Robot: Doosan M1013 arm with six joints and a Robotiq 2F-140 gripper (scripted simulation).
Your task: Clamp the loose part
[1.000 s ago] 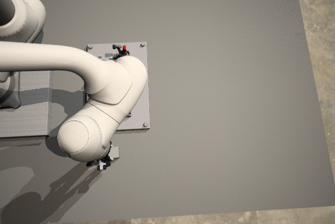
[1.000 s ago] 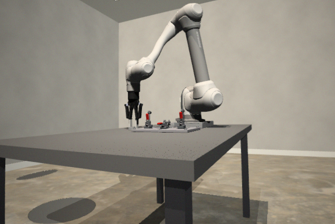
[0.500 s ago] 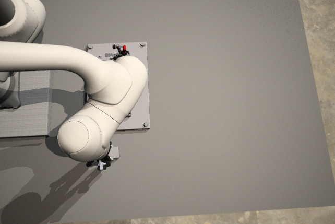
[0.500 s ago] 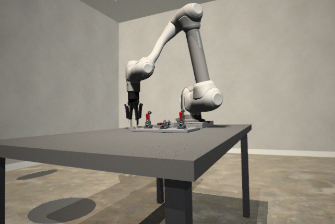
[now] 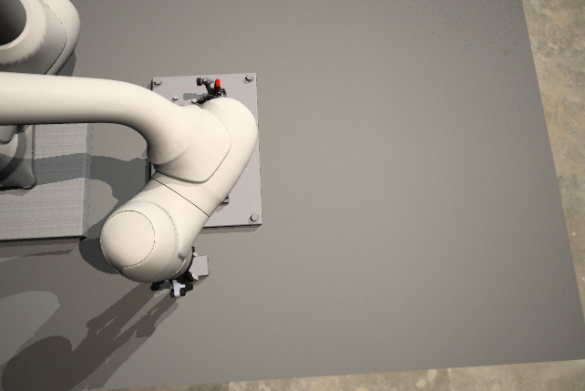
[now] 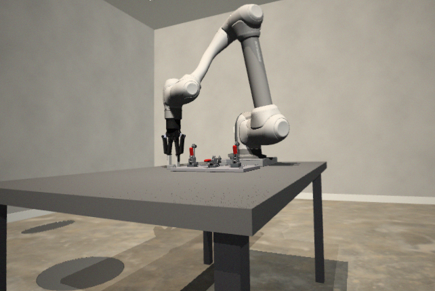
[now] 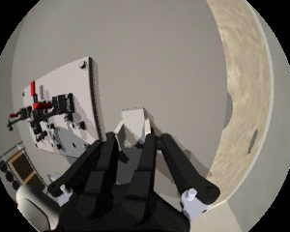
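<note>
The loose part (image 5: 201, 265) (image 7: 133, 118), a light grey block, lies on the table beside the fixture plate (image 5: 245, 197) (image 6: 251, 167) (image 7: 77, 79). My gripper (image 5: 194, 265) (image 6: 173, 165) (image 7: 135, 125) points down, shut on the part, with one fingertip against each of two opposite sides. The part's underside and near end are hidden in the wrist view. Three clamps with red handles stand on the plate. In the exterior view the near-left handle (image 6: 191, 151) and the right handle (image 6: 234, 149) are upright; the middle handle (image 6: 207, 160) lies about level. The nest pads cannot be made out.
The arm (image 5: 202, 140) hangs over much of the plate in the top view and hides most nests. Bolt heads (image 5: 253, 217) (image 7: 82, 64) stand at the plate's corners. The robot's base plate (image 5: 56, 216) is on the plate's far side from the open table.
</note>
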